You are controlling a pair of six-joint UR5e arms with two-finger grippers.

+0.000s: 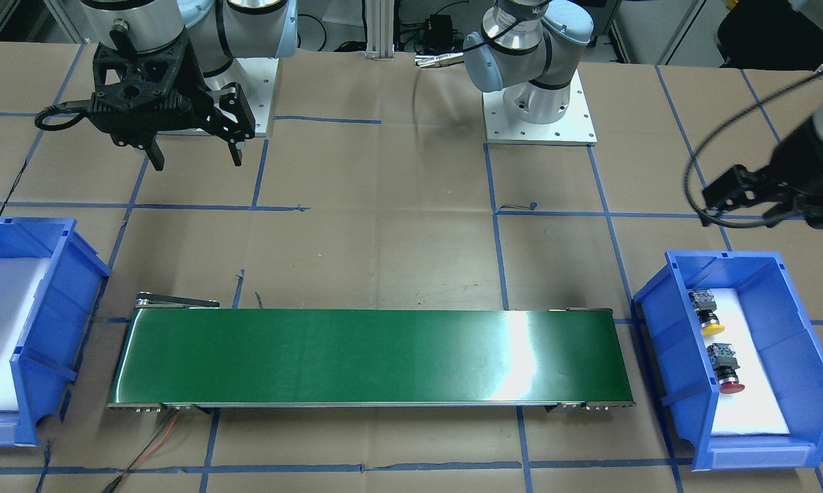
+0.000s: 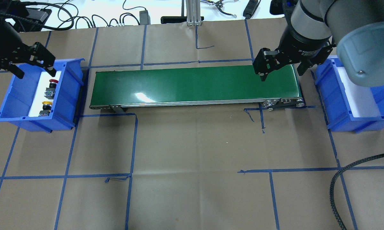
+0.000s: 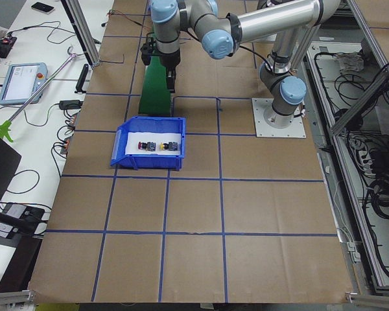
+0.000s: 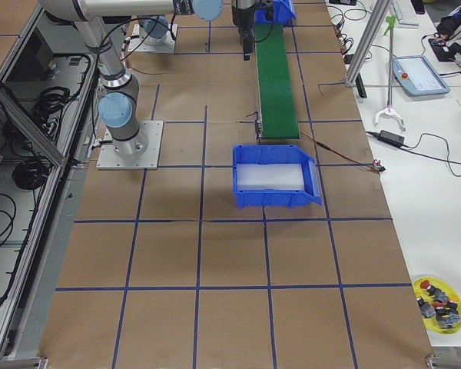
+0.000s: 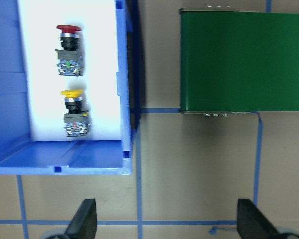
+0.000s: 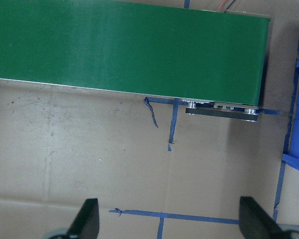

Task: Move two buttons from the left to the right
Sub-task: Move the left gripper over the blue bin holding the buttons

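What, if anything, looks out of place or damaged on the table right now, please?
Nothing stands out. The red button and the yellow button lie in line in the left bin. The left pincer and right pincer hang open, holding nothing. Only a few blue tape ends curl loose.
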